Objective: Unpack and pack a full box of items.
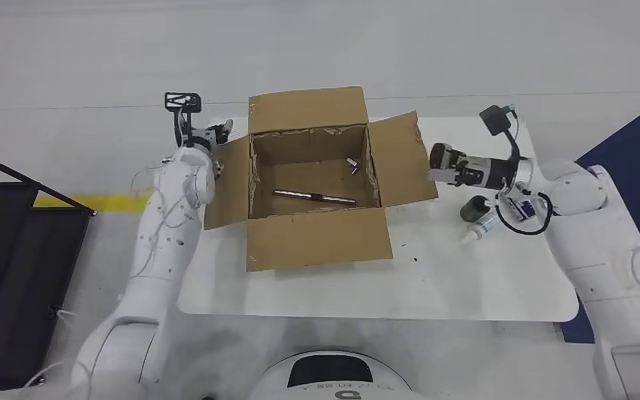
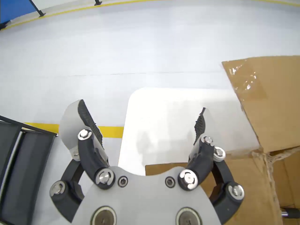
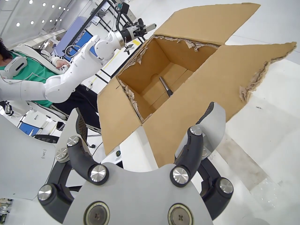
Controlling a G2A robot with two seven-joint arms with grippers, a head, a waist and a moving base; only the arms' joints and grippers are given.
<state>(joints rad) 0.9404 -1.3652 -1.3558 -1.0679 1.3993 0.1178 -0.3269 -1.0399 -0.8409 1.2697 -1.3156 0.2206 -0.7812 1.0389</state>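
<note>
the cardboard box sits open in the middle of the white table, all four flaps spread, the far one hanging past the far edge. on its floor lie a slim metal rod and a small metallic piece near the right wall. the left gripper hangs over the far left corner, jaws wide apart and empty. the right gripper hovers just off the right flap, likewise spread with nothing in it. a small white bottle and a dark round thing lie near the right edge, close by that wrist.

my worry: the box looks nearly empty and light, so a finger catching a torn flap could drag it, and an arm swing could knock the bottle off. the bottle's label is too small to read.
</note>
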